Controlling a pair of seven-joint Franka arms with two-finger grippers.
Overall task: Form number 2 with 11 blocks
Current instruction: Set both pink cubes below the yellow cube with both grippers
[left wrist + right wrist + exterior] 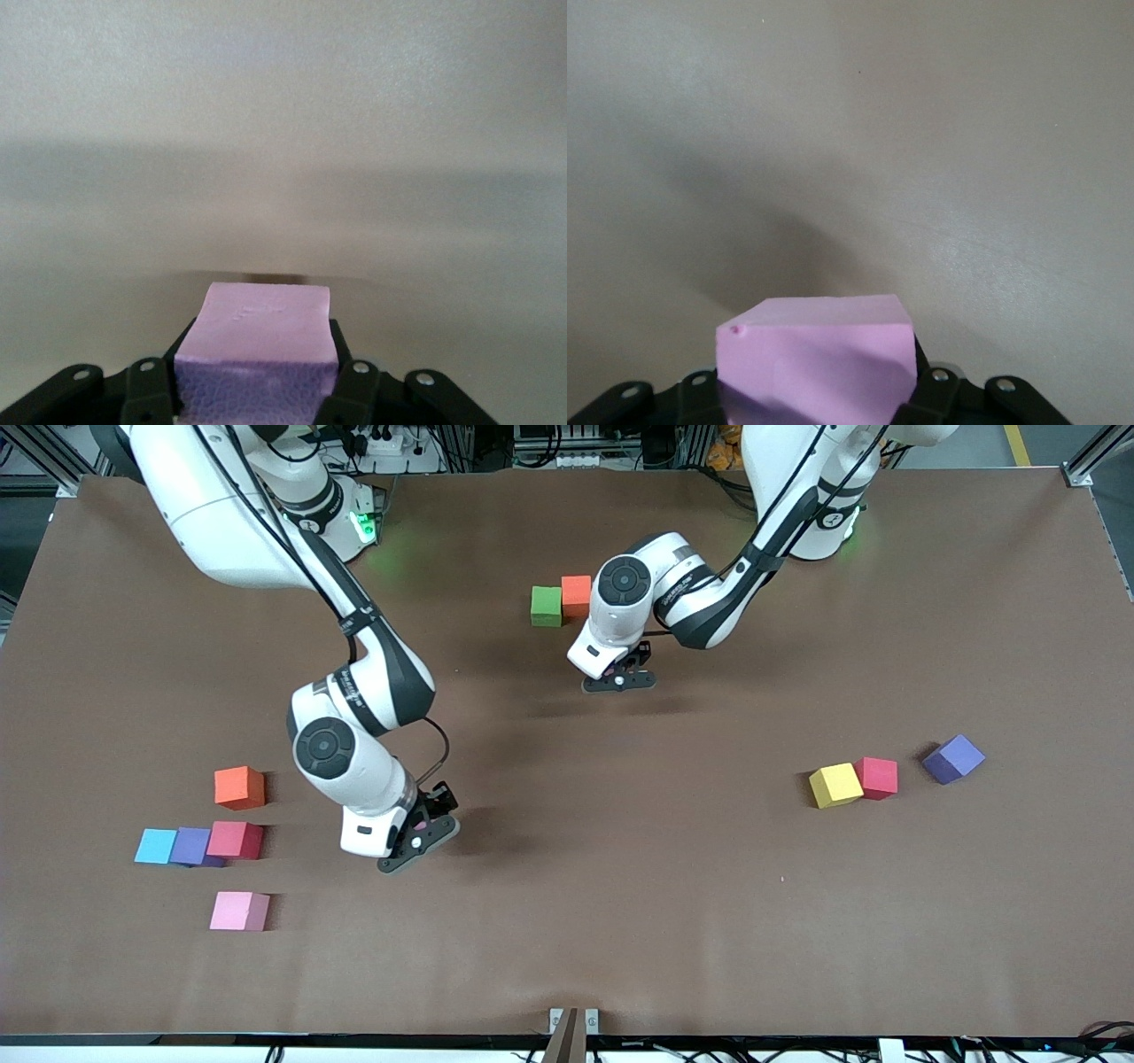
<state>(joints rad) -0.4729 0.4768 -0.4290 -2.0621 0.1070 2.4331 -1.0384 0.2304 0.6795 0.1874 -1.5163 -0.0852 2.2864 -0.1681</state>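
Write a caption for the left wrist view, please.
Left gripper shut on a pink block above the bare table.

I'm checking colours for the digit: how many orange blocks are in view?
2. One orange block sits toward the right arm's end; the second orange block sits beside the green block. Others may be hidden.

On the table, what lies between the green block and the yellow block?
No block: in the front view, only bare table separates the green block and yellow block; the left gripper hangs above.
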